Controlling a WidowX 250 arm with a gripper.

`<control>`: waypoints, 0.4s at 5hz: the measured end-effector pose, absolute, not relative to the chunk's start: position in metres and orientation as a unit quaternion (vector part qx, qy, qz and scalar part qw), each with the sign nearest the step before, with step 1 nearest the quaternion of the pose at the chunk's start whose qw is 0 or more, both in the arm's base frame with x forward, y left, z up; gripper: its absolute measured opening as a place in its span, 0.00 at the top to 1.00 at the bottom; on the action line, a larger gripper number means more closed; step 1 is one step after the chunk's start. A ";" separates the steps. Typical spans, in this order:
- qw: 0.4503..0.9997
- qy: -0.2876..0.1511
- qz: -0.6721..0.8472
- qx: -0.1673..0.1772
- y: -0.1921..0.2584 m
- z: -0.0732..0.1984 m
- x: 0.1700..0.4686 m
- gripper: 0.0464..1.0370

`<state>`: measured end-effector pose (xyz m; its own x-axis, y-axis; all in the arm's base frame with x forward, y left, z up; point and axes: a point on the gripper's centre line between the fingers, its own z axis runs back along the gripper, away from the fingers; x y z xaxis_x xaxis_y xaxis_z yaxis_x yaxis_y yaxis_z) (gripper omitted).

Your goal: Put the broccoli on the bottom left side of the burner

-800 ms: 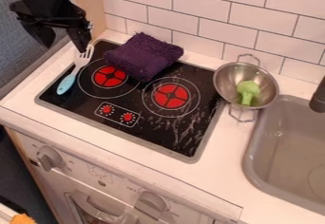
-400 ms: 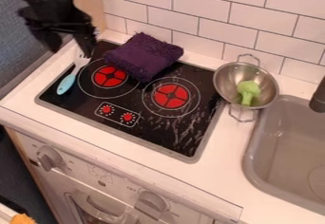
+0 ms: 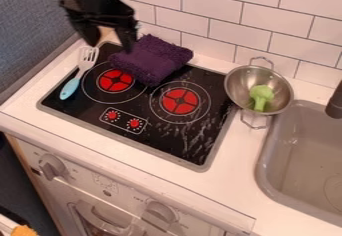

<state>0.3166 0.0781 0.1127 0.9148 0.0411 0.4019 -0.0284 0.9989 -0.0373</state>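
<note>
Spread hand [image 3: 110, 47], purple cloth [image 3: 152, 60] between it and bowled broccoli [image 3: 261, 95].

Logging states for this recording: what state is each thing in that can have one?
Gripper, open, holding nothing
Toy broccoli, resting in the bowl
Two-handled metal bowl, upright
Purple towel, folded
Blue-handled slotted spatula, lying on the cooktop

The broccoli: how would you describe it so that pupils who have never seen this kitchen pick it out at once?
Find the grey sink on the right, then the round metal bowl between it and the black stovetop. Inside lies the broccoli, light green, unlike the purple towel and blue-handled spatula.
</note>
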 end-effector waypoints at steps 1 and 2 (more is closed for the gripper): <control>0.975 -0.214 -0.051 -0.032 0.033 0.119 0.329 0.04; 0.970 -0.207 -0.109 -0.063 -0.008 0.112 0.343 0.04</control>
<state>0.3427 -0.0079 0.1119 0.8902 -0.1854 0.4161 0.2375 0.9684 -0.0766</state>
